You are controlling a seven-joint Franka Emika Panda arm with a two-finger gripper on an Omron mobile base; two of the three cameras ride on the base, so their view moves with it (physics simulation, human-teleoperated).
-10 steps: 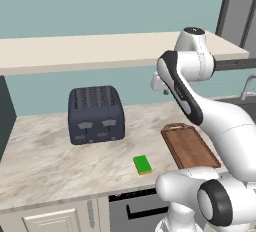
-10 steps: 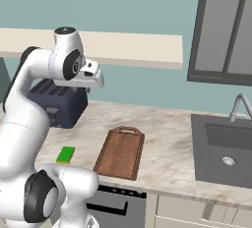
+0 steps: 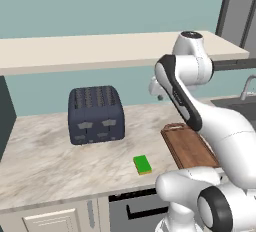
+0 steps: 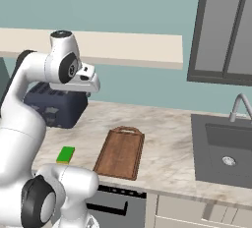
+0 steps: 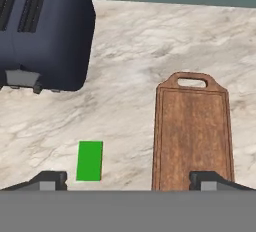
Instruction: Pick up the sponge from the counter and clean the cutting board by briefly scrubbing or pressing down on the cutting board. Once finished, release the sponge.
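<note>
Green on top, the small flat rectangular sponge [image 5: 90, 160] lay flat on the light beige marbled stone counter [image 3: 45, 161], near its front edge, between the dark navy four-slot toaster [image 3: 95, 114] and the reddish-brown rectangular wooden cutting board [image 4: 120, 152], apart from both and so free to be taken from above. That board lay flat beside it, its cut-out handle turned toward the wall, its face bare for scrubbing. High over them hung the two-finger gripper [image 5: 128, 180], its dark fingertips [image 5: 49, 179] spread wide apart, clasping nothing and touching nothing; judged from this, the descent to the sponge was only just begun.
</note>
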